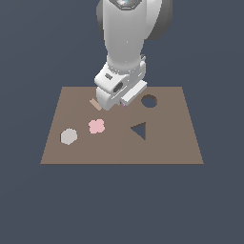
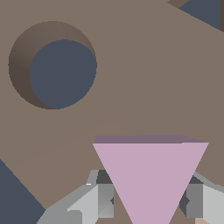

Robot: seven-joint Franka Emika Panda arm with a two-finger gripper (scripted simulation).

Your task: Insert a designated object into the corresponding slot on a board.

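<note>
The lilac triangle piece point(image 2: 148, 175) lies flat on the brown board point(image 1: 167, 143). My gripper point(image 2: 148, 199) is down at the board with one finger point(image 2: 105, 197) on each side of the triangle's narrow end. The jaws are closed on the piece. In the exterior view the gripper point(image 1: 121, 102) covers nearly all of the piece. The dark triangular slot point(image 1: 139, 130) is nearer the front of the board, apart from the gripper. It is empty.
A dark round hole point(image 1: 149, 101) sits just to the exterior view's right of the gripper, and the round hole point(image 2: 61, 65) also shows in the wrist view. A tan chevron piece point(image 1: 95, 104), a pink flower piece point(image 1: 96, 126) and a grey piece point(image 1: 69, 136) lie on the exterior view's left.
</note>
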